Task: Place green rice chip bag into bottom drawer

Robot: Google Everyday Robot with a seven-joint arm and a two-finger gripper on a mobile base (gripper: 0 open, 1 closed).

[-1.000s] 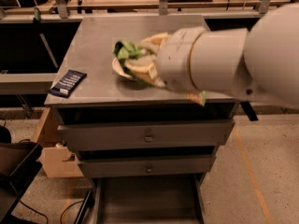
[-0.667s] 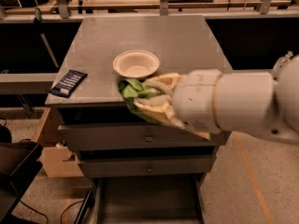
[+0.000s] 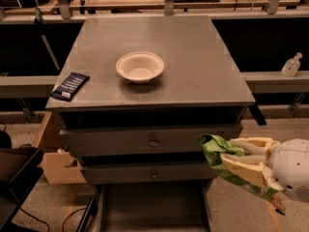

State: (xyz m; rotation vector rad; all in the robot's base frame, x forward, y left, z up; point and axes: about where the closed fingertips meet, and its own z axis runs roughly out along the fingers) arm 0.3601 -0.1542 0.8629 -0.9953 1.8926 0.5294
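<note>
**Arm pose.** A white, rounded wrist housing enters from the lower right corner of the frame and points left toward the cabinet front. The pincer point(image 3: 228, 152) is at lower right, level with the second drawer front point(image 3: 152, 174) and just off the cabinet's right edge.

**Writing.** The navy packet point(image 3: 70, 86), at the left front edge of the surface point(image 3: 203, 66), carries pale lettering too small to read. The lettering on the bag cannot be made out.

**Pincer.** Its two cream fingers point(image 3: 248, 170) are clamped on the green rice chip bag point(image 3: 212, 148), one above and one below. The bag is crumpled between them. One end juts left past the fingertips and the other trails down to the right under the wrist.

**Task items.** The bag is held in the air, off the surface and outside the bottom drawer point(image 3: 149, 211). That drawer stands pulled out at bottom centre. A pale bowl point(image 3: 140, 66) sits on the surface.
</note>
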